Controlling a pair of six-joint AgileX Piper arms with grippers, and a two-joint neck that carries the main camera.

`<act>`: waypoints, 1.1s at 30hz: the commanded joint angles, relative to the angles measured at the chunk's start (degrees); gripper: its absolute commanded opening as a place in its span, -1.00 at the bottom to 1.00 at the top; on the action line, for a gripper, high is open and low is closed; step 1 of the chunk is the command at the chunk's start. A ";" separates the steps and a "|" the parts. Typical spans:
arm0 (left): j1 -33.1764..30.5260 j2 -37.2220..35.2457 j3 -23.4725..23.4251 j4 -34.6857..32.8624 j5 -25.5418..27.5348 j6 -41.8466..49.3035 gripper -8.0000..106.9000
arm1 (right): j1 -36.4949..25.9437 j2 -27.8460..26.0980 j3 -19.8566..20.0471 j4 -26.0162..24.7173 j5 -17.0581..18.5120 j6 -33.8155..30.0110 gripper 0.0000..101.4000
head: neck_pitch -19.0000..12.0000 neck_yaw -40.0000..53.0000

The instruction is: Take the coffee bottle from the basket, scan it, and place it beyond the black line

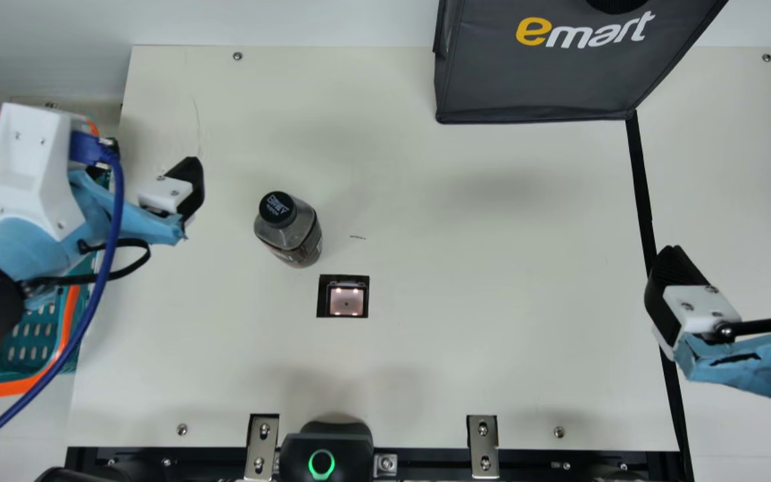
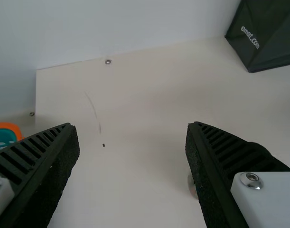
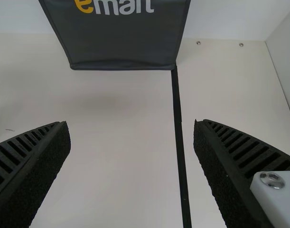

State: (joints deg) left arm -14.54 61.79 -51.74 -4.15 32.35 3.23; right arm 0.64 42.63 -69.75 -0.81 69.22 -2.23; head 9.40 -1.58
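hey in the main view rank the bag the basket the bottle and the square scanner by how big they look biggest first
1. Bag and basket: unsure which is larger, as both are cut off and the left arm covers part of the basket.
2. Bottle.
3. Scanner.

Two black pincers, the left pincer [image 1: 144,171] and the right pincer [image 1: 733,258], with two ribbed fingers apiece, are seen at one cream table [image 1: 492,268]. One dark bottle with a black cap [image 1: 290,231] stands to the right of the left pincer; one teal plastic basket with an orange rim [image 1: 14,388] sits to its left. Between the pincers are one square scanner with a lit window [image 1: 347,301] and, farther back, one dark grey fabric bag [image 1: 539,80]. One black line [image 1: 641,184] passes by the right pincer. Two silver metal brackets [image 1: 483,445] lie nearer the robot than either pincer.
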 commanded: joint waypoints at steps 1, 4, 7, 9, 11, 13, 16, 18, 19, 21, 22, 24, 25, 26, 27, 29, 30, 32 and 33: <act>-1.83 0.40 -0.47 1.76 0.44 -2.92 0.71 | 0.00 0.00 0.00 0.00 0.00 0.00 0.79 | -1.48 0.00; -4.17 1.26 -1.45 4.08 1.09 -6.14 0.71 | 0.00 0.00 0.00 0.00 0.00 0.00 0.79 | -1.48 0.00; -6.50 2.22 -2.51 6.41 1.81 -9.36 0.71 | 0.00 0.00 0.00 0.00 0.00 0.00 0.79 | -1.48 0.00; -8.01 2.83 -3.23 7.75 2.48 -11.42 0.71 | 0.00 0.00 0.00 0.00 0.00 0.00 0.79 | -1.48 0.00; -9.56 3.46 -3.94 9.10 3.24 -13.63 0.71 | 0.00 0.00 0.00 0.00 0.00 0.00 0.79 | -1.48 0.00; -11.10 4.03 -4.60 10.30 4.10 -15.64 0.71 | 0.00 0.00 0.00 0.00 0.00 0.00 0.79 | -1.48 0.00; -13.39 4.85 -5.53 11.92 5.42 -18.48 0.71 | 0.00 0.00 0.00 0.00 0.00 0.00 0.79 | -1.48 0.00; -14.89 5.42 -6.09 12.95 6.30 -20.27 0.71 | 0.00 0.00 0.00 0.00 0.00 0.00 0.79 | -1.48 0.00; -15.66 5.71 -6.39 13.48 6.75 -21.16 0.71 | 0.00 0.00 0.00 0.00 0.00 0.00 0.79 | -1.48 0.00; -17.05 6.29 -6.93 14.40 7.60 -22.70 0.71 | 0.00 0.00 0.00 0.00 0.00 0.00 0.79 | -1.48 0.00; -17.76 6.59 -7.17 14.87 8.07 -23.58 0.71 | 0.00 0.00 0.00 0.00 0.00 0.00 0.79 | -1.48 0.00; -18.95 7.17 -7.58 15.64 8.92 -25.04 0.71 | 0.00 0.00 0.00 0.00 0.00 0.00 0.79 | -1.48 0.00; -19.57 7.47 -7.78 16.05 9.36 -25.85 0.71 | 0.00 0.00 0.00 0.00 0.00 0.00 0.79 | -1.48 0.00; -20.12 7.76 -7.91 16.39 9.72 -26.56 0.71 | 0.00 0.00 0.00 0.00 0.00 0.00 0.79 | -1.48 0.00; -20.65 8.03 -8.02 16.72 10.07 -27.27 0.71 | 0.00 0.00 0.00 0.00 0.00 0.00 0.79 | -1.48 0.00; -21.64 8.57 -8.22 17.31 10.75 -28.61 0.71 | 0.00 0.00 0.00 0.00 0.00 0.00 0.79 | -1.48 0.00; -22.05 8.83 -8.29 17.54 11.07 -29.19 0.71 | 0.00 0.00 0.00 0.00 0.00 0.00 0.79 | -1.48 0.00; -22.86 9.34 -8.39 18.07 11.71 -30.43 0.71 | 0.00 0.00 0.00 0.00 0.00 0.00 0.79 | -1.48 0.00; -23.18 9.59 -8.38 18.32 11.96 -30.99 0.71 | 0.00 0.00 0.00 0.00 0.00 0.00 0.79 | -1.48 0.00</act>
State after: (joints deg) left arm -37.51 71.19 -60.11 13.97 43.99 -27.05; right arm 0.64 42.63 -69.75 -0.81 69.22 -2.23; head 9.40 -1.67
